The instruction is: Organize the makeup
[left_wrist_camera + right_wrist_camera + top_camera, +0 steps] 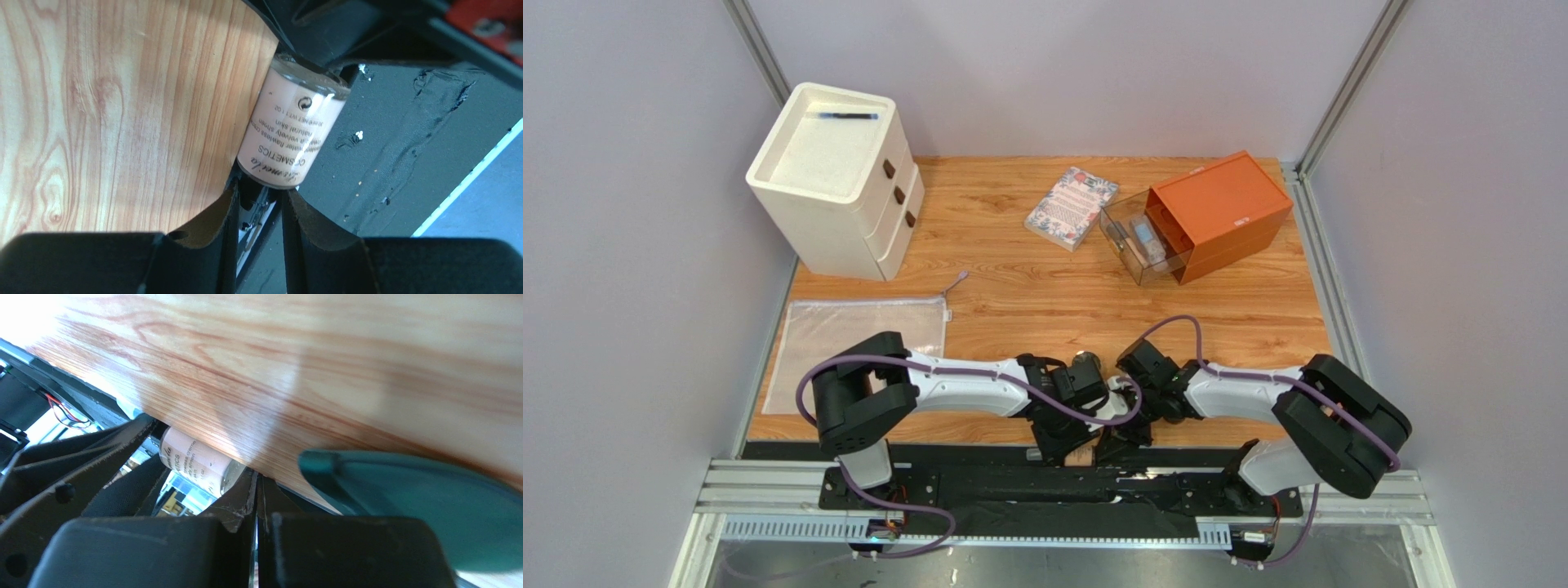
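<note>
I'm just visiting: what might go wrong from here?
The pinkish tube by the left claw is right at the near edge of the table, partly over the black rail; a slip could send it off. The right claw is crowded close to it, so the two claws might bump. The right claw might also nudge the green disc beside it.

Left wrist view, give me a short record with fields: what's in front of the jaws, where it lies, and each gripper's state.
object: pinkish tube, printed COSMETICS
place: near edge of wood table
left gripper: jaws apart, tube end at their tips, grip unclear
right gripper: jaws closed together
near right gripper: green disc
</note>
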`<state>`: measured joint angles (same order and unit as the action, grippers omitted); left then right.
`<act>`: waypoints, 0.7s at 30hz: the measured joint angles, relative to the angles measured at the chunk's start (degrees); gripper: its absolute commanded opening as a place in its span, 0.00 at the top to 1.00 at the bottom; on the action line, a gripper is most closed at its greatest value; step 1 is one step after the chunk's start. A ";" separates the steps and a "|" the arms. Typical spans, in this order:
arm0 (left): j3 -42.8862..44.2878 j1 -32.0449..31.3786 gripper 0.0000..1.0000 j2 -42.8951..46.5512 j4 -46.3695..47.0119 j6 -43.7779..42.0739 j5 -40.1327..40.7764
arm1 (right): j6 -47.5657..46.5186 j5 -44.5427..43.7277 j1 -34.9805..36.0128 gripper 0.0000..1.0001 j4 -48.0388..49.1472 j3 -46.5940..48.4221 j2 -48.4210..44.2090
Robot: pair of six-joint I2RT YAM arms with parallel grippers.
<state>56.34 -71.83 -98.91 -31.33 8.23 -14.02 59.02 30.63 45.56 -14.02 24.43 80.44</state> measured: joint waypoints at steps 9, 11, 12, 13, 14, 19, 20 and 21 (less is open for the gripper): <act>2.40 -2.19 1.00 2.82 -2.91 3.76 1.55 | -0.35 -1.55 -2.45 1.00 -2.78 0.20 -5.88; 3.08 -3.54 1.00 4.28 -3.26 5.07 0.90 | -0.35 -1.64 -3.28 1.00 -2.12 0.96 -7.30; 4.00 -4.02 1.00 4.87 -2.67 5.49 0.72 | -0.35 -1.46 -3.50 1.00 -1.18 1.68 -8.15; 5.20 -4.22 1.00 5.42 -1.77 5.86 0.57 | -0.37 -1.29 -3.74 1.00 -0.33 2.54 -8.81; 5.77 -4.50 1.00 5.70 -1.31 6.43 0.61 | -0.42 -1.05 -3.93 1.00 0.48 3.23 -9.22; 8.26 -3.41 1.00 7.80 0.00 7.02 1.16 | -0.90 -0.02 -5.16 1.00 2.86 5.66 -9.70; 8.35 -3.08 1.00 7.89 0.09 7.10 1.31 | -1.05 0.02 -5.33 1.00 2.86 5.79 -9.70; 8.48 -2.34 1.00 7.91 0.11 7.17 1.29 | -1.49 0.09 -5.70 1.00 2.62 6.16 -9.66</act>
<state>64.82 -74.17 -91.00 -31.22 15.40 -12.73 57.54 30.72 39.86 -11.40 30.59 70.78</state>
